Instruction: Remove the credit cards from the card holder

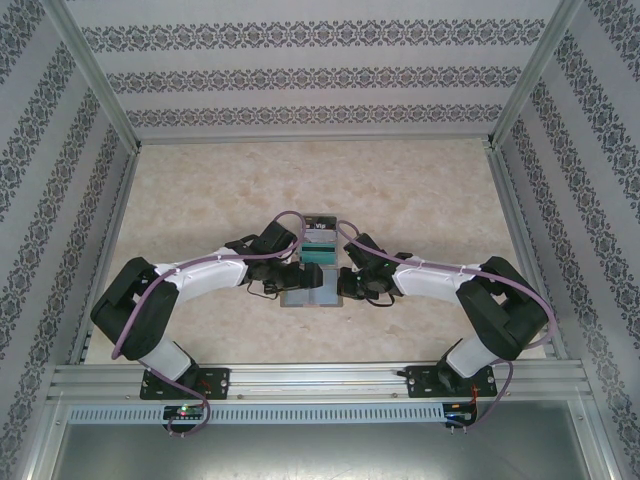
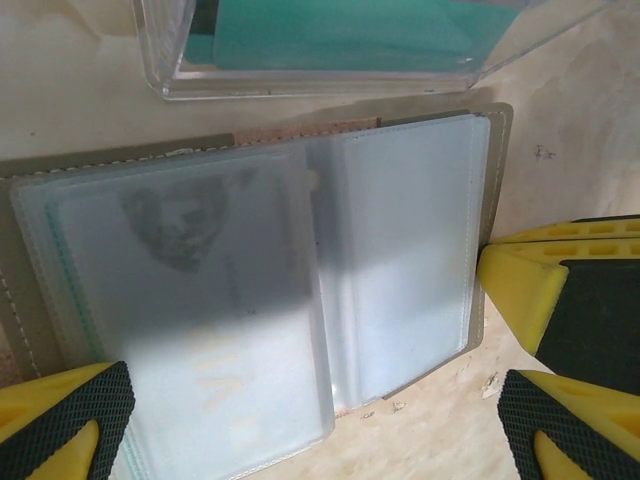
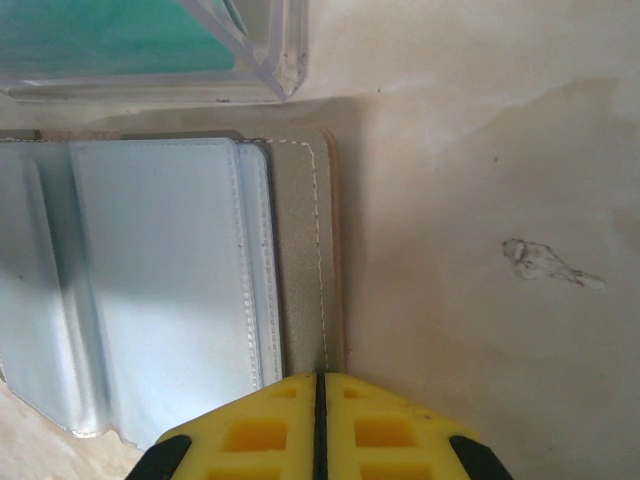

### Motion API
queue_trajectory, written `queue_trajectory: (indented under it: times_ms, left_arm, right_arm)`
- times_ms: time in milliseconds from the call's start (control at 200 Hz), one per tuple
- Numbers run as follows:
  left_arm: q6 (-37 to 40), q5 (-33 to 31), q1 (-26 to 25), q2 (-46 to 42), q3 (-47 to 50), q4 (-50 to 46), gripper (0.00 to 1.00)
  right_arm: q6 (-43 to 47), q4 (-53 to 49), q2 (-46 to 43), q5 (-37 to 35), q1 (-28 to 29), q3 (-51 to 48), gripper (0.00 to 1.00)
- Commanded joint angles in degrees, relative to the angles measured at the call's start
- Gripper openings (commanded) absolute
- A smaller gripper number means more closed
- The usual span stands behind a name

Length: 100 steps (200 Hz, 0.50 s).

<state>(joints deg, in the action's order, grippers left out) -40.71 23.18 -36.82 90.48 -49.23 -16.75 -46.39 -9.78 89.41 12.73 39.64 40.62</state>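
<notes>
While the right gripper [image 3: 320, 388] rests clenched against the card holder [image 3: 300, 250], the left gripper [image 2: 300, 440] gapes wide.

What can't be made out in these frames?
Top view: the card holder is too small, and partly under both arms, to count cards.
Left wrist view: the card is blurred by its cloudy sleeve, so its print is unreadable and any cards behind it are hidden.
Left wrist view: the clear box is cut off by the top edge, so its contents can't be counted.
Right wrist view: the shut right fingers cover the holder's edge, and it's unclear whether they are pinching or pressing.
</notes>
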Motion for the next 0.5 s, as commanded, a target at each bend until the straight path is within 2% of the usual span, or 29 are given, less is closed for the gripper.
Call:
queue_trajectory:
  times_ms: [0,140,360,495]
  left_arm:
    - [1.5,2.03,-0.71,-1.12,-1.5,0.09,0.92]
    - [1.65,2.65,-0.71,-0.74,-1.74,0.4,0.91]
    - [0.28,-6.17,-0.71,-1.57,-1.48,-4.29,0.92]
    - [-0.02,-8.64,-0.67,-0.82,-1.83,-6.34,0.92]
  right_arm:
    - [-0.45,-1.01,1.82,-1.65,0.5,0.42,0.0]
    - [-0.44,-1.03,1.83,-1.67,0.37,0.42,0.0]
    - [-0.37,-1.06,2.01,-1.67,0.44,0.42,0.0]
    - [-0.41,-0.95,2.31,-1.51,0.42,0.56,0.0]
